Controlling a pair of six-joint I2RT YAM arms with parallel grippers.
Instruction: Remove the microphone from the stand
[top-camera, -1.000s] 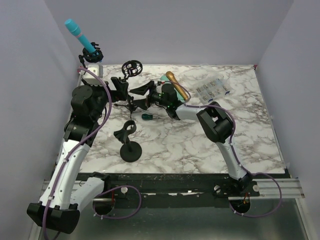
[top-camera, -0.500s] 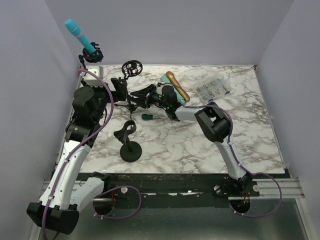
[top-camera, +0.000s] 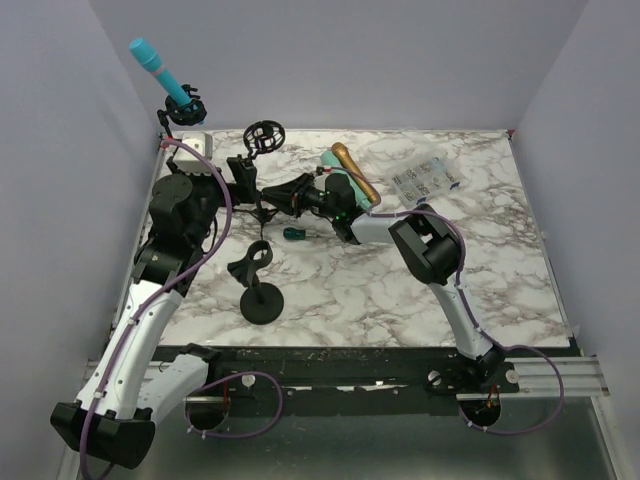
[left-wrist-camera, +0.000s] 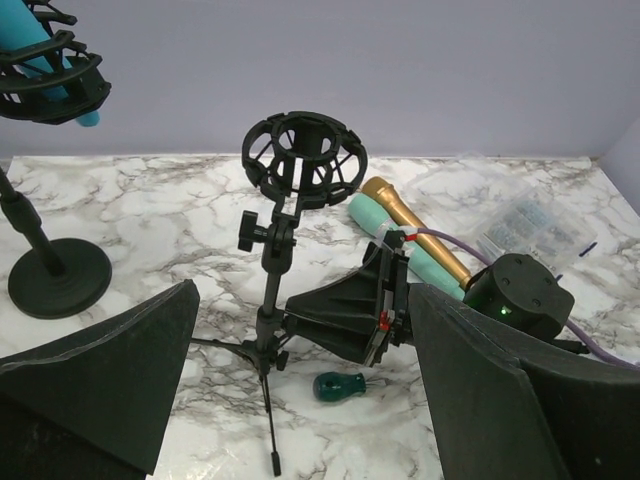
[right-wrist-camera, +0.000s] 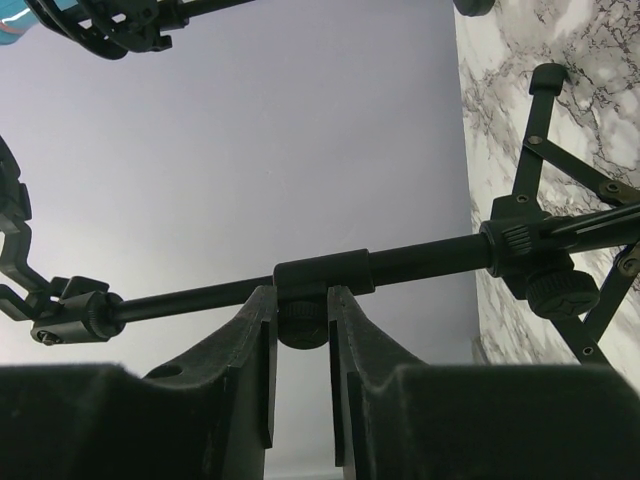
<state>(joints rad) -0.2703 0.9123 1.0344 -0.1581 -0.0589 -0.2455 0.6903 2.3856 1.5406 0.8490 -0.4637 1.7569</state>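
Observation:
A teal microphone (top-camera: 157, 67) sits tilted in the black shock mount (top-camera: 185, 108) of a stand at the back left corner; in the left wrist view its body (left-wrist-camera: 27, 27) shows at the top left. Apart from it, a black tripod stand (left-wrist-camera: 271, 300) carries an empty shock mount (left-wrist-camera: 303, 160). My right gripper (right-wrist-camera: 302, 320) is shut on the knob of this tripod stand's pole (top-camera: 272, 197). My left gripper (top-camera: 240, 176) stands open, its jaws wide on either side of the tripod (left-wrist-camera: 300, 400), touching nothing.
A gold microphone (top-camera: 355, 170) and a teal one (top-camera: 333, 160) lie behind the right gripper. A small green screwdriver (top-camera: 294, 234) lies near the tripod's feet. A third stand with a round base (top-camera: 262, 303) is nearer. A clear plastic box (top-camera: 425, 180) sits back right.
My right gripper's jaws have closed onto the knob on the tripod stand's pole. The left arm has shifted slightly and stays open.

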